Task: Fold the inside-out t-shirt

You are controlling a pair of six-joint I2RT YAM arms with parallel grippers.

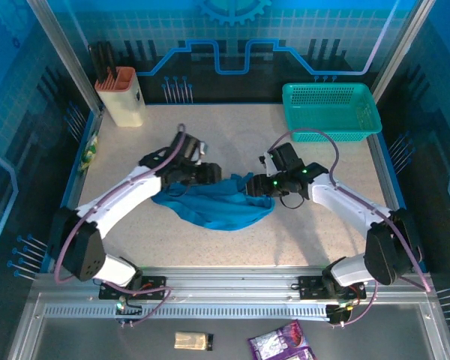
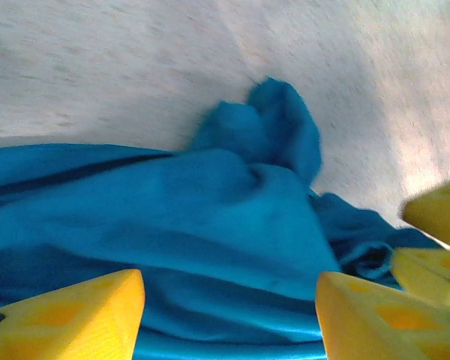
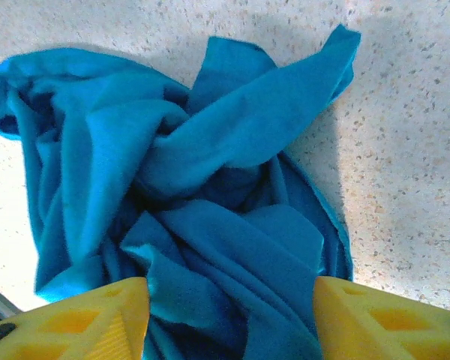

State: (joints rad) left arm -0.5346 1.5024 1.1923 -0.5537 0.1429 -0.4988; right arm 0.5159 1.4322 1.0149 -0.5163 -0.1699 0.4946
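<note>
Inside-out t-shirt point(image 1: 217, 206) lies bunched on the table point(image 1: 285, 240), well apart from the basket point(image 1: 330, 111); left gripper point(image 1: 212, 174) at the end farther from the basket, right gripper point(image 1: 256, 184) at the nearer end; left wrist: fingers point(image 2: 75, 315) spread apart, cloth between; right wrist: fingers point(image 3: 382, 315) spread apart, crumpled folds between.

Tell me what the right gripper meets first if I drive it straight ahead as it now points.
The inside-out t-shirt: its crumpled blue cloth lies bunched directly ahead of the right gripper, between the open fingers, with the table under it. Contact looks near, though depth is hard to judge.
</note>
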